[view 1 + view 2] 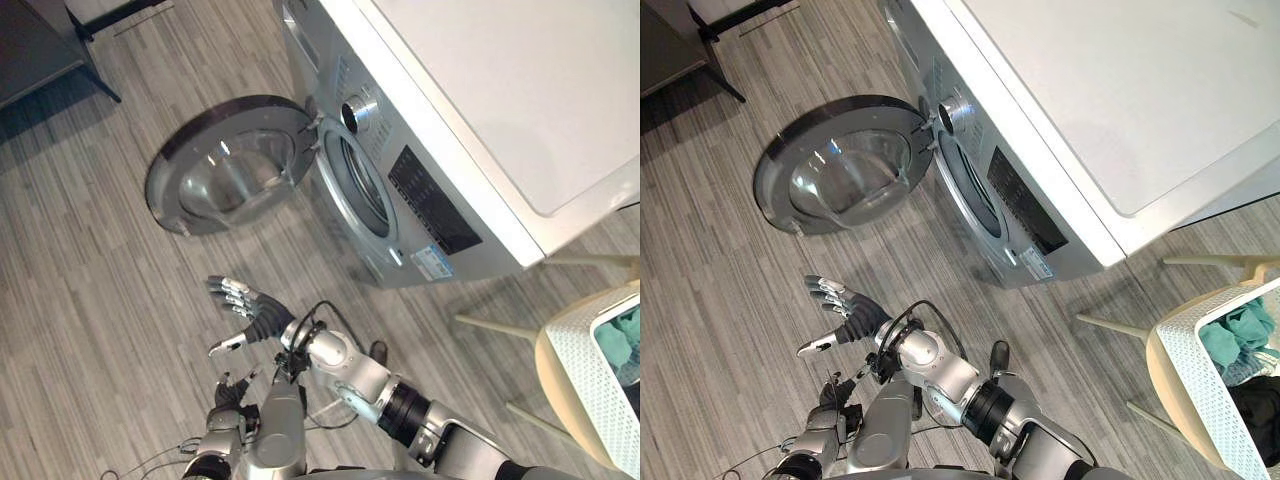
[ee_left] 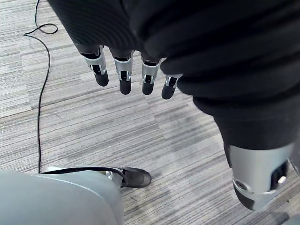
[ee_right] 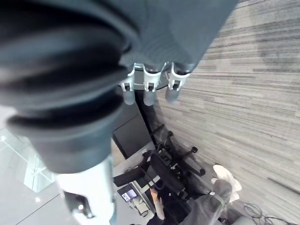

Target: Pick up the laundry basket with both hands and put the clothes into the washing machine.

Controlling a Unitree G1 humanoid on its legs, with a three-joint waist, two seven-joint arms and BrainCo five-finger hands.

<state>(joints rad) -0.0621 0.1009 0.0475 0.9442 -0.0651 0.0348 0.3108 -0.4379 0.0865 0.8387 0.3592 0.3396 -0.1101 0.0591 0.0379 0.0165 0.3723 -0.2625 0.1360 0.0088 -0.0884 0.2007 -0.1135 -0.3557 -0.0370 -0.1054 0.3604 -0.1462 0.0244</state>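
Note:
The white perforated laundry basket (image 1: 1196, 392) stands at the far right on a pale wooden stool (image 1: 500, 328), holding teal clothes (image 1: 1240, 335) and a dark garment (image 1: 1262, 410). The silver washing machine (image 1: 480, 100) fills the upper right, its round door (image 1: 235, 165) swung wide open beside the drum opening (image 1: 365, 185). My right hand (image 1: 245, 312) hovers over the floor in front of the machine, fingers spread and open, holding nothing. My left hand (image 1: 228, 393) hangs lower beneath it, its fingers (image 2: 123, 75) straight over the floor. Both hands are far from the basket.
A dark desk (image 1: 40, 40) stands at the top left on the grey wood-look floor (image 1: 90, 290). In the right wrist view a seated person (image 3: 206, 206) and an office chair (image 3: 173, 164) are some way off.

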